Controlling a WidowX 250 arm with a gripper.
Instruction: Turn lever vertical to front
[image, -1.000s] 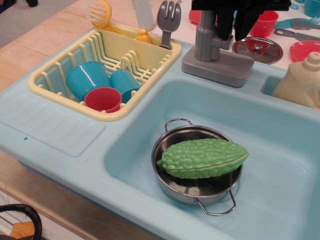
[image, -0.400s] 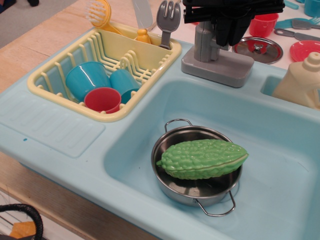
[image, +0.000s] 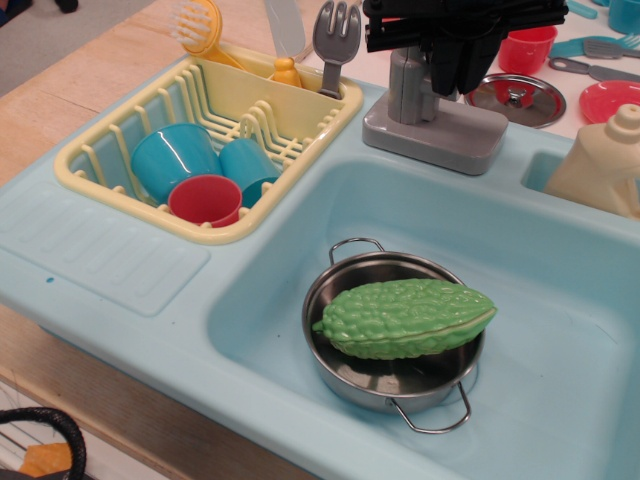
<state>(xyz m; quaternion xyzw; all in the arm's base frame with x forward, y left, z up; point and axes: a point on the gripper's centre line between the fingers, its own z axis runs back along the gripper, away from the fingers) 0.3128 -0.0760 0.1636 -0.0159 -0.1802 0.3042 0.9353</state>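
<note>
The blocky grey toy faucet (image: 408, 88) stands on its flat rectangular base (image: 440, 135) at the back rim of the light blue sink (image: 570, 300). My black gripper (image: 458, 72) hangs from the top edge, right against the faucet's upper right side, fingers pointing down. The lever itself is hidden behind the gripper body. The fingers overlap into one dark shape, so I cannot tell whether they are closed on anything.
A steel pot (image: 400, 385) holding a green bitter gourd (image: 405, 318) sits in the sink. A yellow dish rack (image: 215, 232) with cups and a grey fork (image: 337, 40) is at left. A cream bottle (image: 605, 160), pot lid (image: 515, 98) and red cup (image: 528, 45) are at right.
The gripper has shifted left toward the faucet's column and its two separately visible fingers have merged into one dark shape. Nothing else has moved.
</note>
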